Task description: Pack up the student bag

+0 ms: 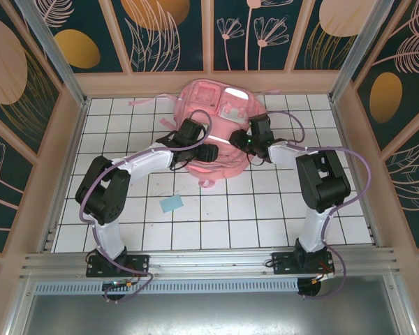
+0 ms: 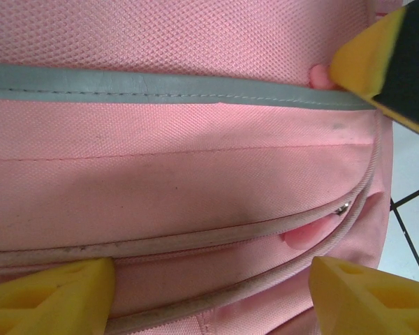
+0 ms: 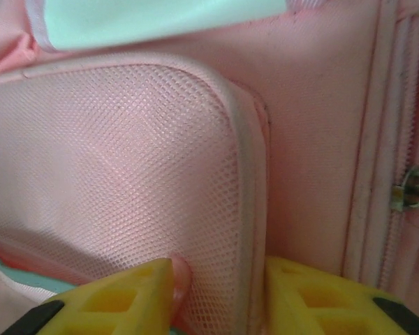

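Note:
The student bag [image 1: 220, 105], a big soft pink backpack, lies at the back middle of the tiled table. My left gripper [image 1: 199, 155] hovers at its near left side. In the left wrist view this gripper [image 2: 211, 279] is open, its yellow fingers wide apart over a partly unzipped seam with a metal slider [image 2: 343, 206] below a grey strip [image 2: 160, 87]. My right gripper [image 1: 243, 142] is at the bag's near right side. In the right wrist view it [image 3: 220, 279] is part open and closing at the piped edge of a pink mesh panel [image 3: 126, 160].
A small light blue flat piece [image 1: 171, 204] lies on the white tiled table [image 1: 265, 209] in front of the bag, left of centre. Patterned walls and metal posts close in the table on three sides. A zip pull [image 3: 412, 187] hangs right of the mesh panel.

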Robot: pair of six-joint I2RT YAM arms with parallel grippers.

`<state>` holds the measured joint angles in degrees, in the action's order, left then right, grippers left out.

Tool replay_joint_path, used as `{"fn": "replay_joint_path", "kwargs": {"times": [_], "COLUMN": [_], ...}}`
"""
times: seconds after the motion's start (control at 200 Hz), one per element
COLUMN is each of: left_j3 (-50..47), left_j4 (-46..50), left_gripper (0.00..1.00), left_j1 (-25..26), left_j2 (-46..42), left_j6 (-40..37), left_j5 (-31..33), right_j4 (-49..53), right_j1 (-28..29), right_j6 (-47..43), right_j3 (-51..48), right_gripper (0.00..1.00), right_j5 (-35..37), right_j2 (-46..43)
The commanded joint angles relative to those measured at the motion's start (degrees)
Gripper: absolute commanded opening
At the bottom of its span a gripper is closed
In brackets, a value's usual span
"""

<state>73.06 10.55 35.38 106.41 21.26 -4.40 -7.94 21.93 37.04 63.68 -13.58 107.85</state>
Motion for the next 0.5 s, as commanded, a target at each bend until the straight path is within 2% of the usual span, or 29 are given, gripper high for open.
{"fn": "replay_joint_path", "kwargs": {"times": [0.0, 0.11, 0.135, 0.305, 0.495], "left_j3": [-1.2, -1.6, -1.7, -1.7, 0.4], "left_j4": [-1.1, -1.4, -1.5, -0.7, 1.8], "left_gripper": [0.73, 0.73, 0.74, 0.74, 0.73], "left_j1": [0.0, 0.0, 0.0, 0.1, 0.5], "left_j2": [0.3, -0.1, -0.2, -1.8, -2.2], "left_j6": [0.1, -0.4, -0.7, -1.9, -2.0], "left_j5": [-1.4, -2.8, -3.2, -5.8, -7.1], "right_j4": [-2.1, -2.6, -2.5, 1.0, 4.9], "right_j1": [0.6, 0.2, 0.1, 0.0, -0.5], "right_j6": [0.7, 1.2, 1.3, 0.9, 0.7], "right_j3": [2.5, 2.9, 3.0, 5.5, 9.1], "right_gripper": [0.25, 0.03, 0.0, 0.0, 0.0], "right_j5": [-3.3, -5.3, -5.7, -5.2, -5.7], "right_j2": [2.0, 0.2, -0.6, -5.8, -7.8]}}
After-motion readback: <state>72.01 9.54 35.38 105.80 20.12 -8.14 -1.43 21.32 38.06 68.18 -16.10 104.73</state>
